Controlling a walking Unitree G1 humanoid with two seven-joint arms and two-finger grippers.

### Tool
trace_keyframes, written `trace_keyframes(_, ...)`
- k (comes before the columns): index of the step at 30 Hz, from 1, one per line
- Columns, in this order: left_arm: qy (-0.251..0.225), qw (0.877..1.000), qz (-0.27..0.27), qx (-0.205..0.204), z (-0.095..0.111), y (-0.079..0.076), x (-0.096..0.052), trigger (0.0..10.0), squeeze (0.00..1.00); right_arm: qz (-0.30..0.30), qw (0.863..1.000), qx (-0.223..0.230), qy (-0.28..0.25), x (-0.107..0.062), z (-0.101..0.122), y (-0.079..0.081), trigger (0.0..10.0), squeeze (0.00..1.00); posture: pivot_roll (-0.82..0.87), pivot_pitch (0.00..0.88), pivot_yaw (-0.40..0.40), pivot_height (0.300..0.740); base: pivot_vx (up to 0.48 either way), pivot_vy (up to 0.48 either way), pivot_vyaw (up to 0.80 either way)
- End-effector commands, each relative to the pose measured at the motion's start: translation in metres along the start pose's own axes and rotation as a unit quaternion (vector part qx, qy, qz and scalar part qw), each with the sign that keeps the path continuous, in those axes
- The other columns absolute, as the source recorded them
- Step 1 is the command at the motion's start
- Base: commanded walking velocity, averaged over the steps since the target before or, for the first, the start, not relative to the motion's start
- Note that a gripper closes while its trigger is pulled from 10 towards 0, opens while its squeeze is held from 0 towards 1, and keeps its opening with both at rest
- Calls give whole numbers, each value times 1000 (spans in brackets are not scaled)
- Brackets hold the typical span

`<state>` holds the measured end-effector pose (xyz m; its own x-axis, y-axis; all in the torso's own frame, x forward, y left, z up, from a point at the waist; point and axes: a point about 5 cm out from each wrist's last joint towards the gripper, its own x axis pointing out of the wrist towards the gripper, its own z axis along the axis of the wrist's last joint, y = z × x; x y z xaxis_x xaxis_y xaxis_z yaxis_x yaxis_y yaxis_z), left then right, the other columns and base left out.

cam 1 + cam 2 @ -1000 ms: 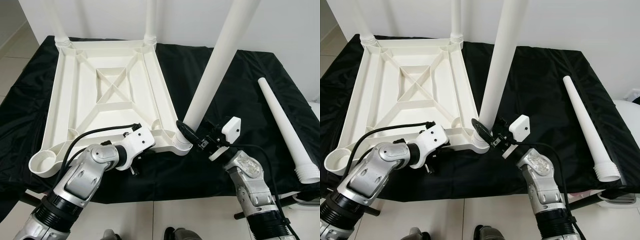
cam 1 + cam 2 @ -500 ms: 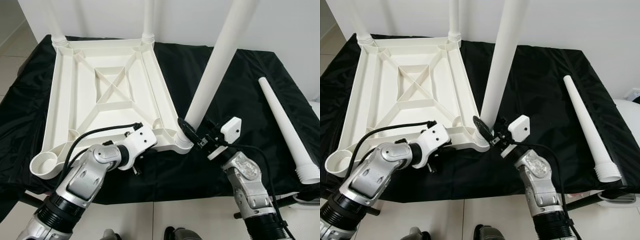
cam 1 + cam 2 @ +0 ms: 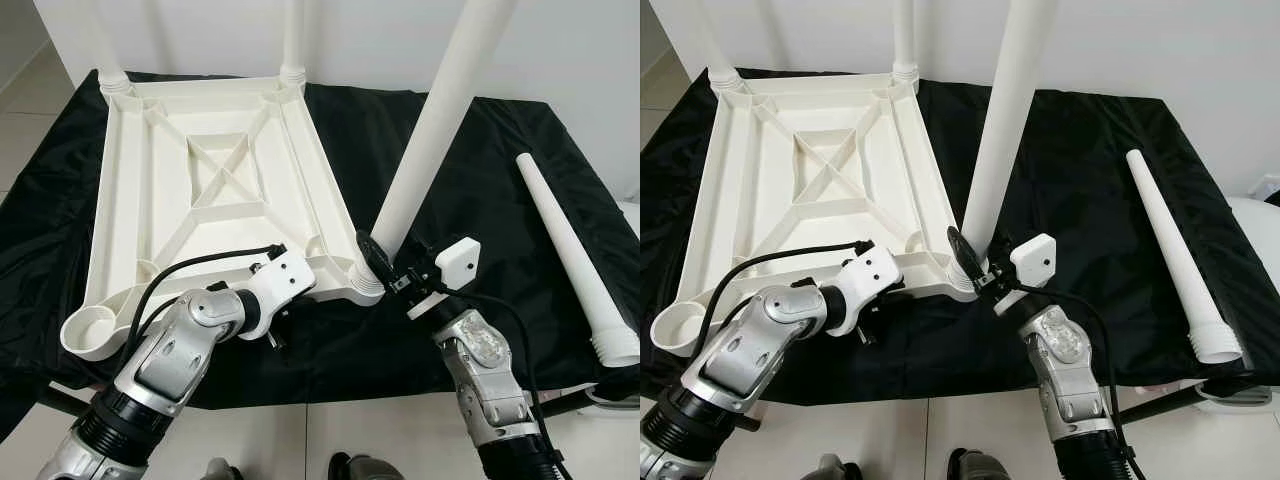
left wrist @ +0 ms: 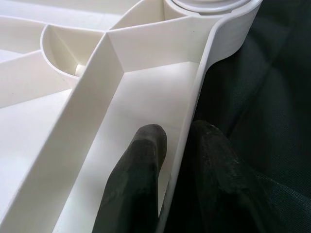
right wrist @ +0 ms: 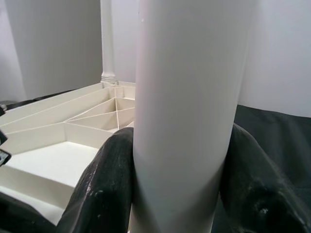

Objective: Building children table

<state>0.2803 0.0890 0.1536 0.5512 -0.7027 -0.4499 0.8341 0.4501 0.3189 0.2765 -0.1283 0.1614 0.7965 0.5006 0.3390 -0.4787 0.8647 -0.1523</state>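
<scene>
Item: white plastic tabletop [image 3: 210, 190], inverted, ribbed underside up, occupying the left and centre of the head views on a black cloth [image 3: 470, 170] spread over the work surface.

Fitted legs: two white legs stood upright in the far corner sockets, at the upper left [image 3: 108, 45] and upper centre [image 3: 292, 35] of the frame. A third leg [image 3: 430, 130] rose at a slant from the near right corner socket [image 3: 365, 285], just below the middle of the frame.

Loose leg [image 3: 575, 255]: lay flat on the cloth at the right side of the frame, flared end nearest the camera, well apart from the tabletop.

Open socket [image 3: 88, 328]: near left corner, lower left of the frame.

Left gripper [image 4: 172, 179]: closed on the tabletop's near rim, one finger [image 4: 138, 170] inside the wall and the other outside, just left of the occupied near socket.

Right gripper [image 5: 177, 194]: clamped around the slanted leg close above its socket, a finger [image 5: 104, 184] pressed to each side of the tube.
</scene>
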Motion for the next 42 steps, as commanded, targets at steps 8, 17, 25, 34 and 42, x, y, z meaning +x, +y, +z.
trace_keyframes(8, -49, 999, -3, 21, 23, -1, -7, 10000, 0, -105, 987, -2, 123, -26, -40, -12, 10000, 0, -47, 142, -10, 740, 0, 0, 0)
trace_keyframes(17, -53, 998, -1, 17, 26, -2, -5, 10000, 0, -121, 986, -15, 113, -22, -36, -9, 10000, 0, -49, 141, -12, 740, 0, 0, 0)
trace_keyframes(25, -57, 998, 2, 14, 28, -1, -5, 10000, 0, -127, 986, -30, 107, -21, -33, -2, 10000, 0, -50, 140, -14, 740, 0, 0, 0)
trace_keyframes(34, -61, 998, 8, 13, 29, 1, -4, 10000, 0, -169, 979, -35, 110, -22, -33, 3, 10000, 0, -49, 134, -16, 740, 0, 0, 0)
trace_keyframes(42, -62, 998, 6, 15, 31, 0, -4, 10000, 0, -228, 966, -47, 116, -23, -33, -1, 10000, 0, -48, 127, -14, 740, 0, 0, 0)
